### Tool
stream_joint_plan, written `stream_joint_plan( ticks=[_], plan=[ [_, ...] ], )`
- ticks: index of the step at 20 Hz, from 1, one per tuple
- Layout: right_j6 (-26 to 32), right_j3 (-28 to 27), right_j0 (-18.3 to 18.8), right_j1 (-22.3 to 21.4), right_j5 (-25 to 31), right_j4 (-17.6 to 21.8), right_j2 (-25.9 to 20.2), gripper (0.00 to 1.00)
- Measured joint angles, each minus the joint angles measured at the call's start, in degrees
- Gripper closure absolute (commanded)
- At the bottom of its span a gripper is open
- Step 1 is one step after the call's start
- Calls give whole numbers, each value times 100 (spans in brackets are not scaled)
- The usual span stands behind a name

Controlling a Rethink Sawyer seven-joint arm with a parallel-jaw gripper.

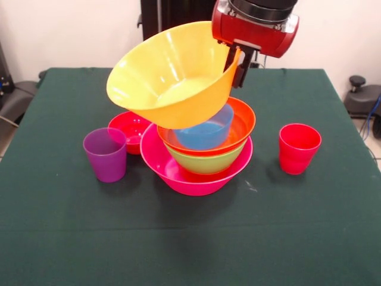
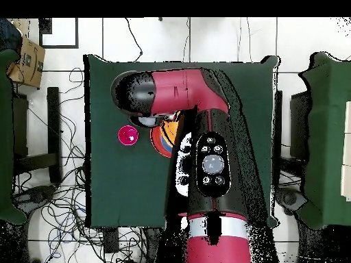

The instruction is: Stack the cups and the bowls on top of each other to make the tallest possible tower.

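Tower [image 1: 202,170] flanked by purple cup [image 1: 105,155], red cup [image 1: 299,148]

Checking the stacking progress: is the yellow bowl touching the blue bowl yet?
Cannot tell. In the front view the tilted yellow bowl, held by the gripper, overlaps the blue bowl, hiding any contact or gap.

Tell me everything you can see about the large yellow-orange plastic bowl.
The large yellow-orange plastic bowl is glossy, wide and empty. It hangs in the air, tilted steeply so its opening faces the camera. The gripper pinches its rim on the right. It hovers just above the small blue bowl on the tower; whether they touch is unclear.
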State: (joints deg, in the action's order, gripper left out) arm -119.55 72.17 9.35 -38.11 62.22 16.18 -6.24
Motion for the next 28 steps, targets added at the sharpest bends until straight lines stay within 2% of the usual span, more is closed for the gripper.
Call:
stream_joint_plan(
  ticks=[19, 28],
  plan=[
    [0, 0, -54, 154, -204, -20, 275, 100],
    [0, 0, -214, 237, -270, -57, 370, 100]
  ],
)
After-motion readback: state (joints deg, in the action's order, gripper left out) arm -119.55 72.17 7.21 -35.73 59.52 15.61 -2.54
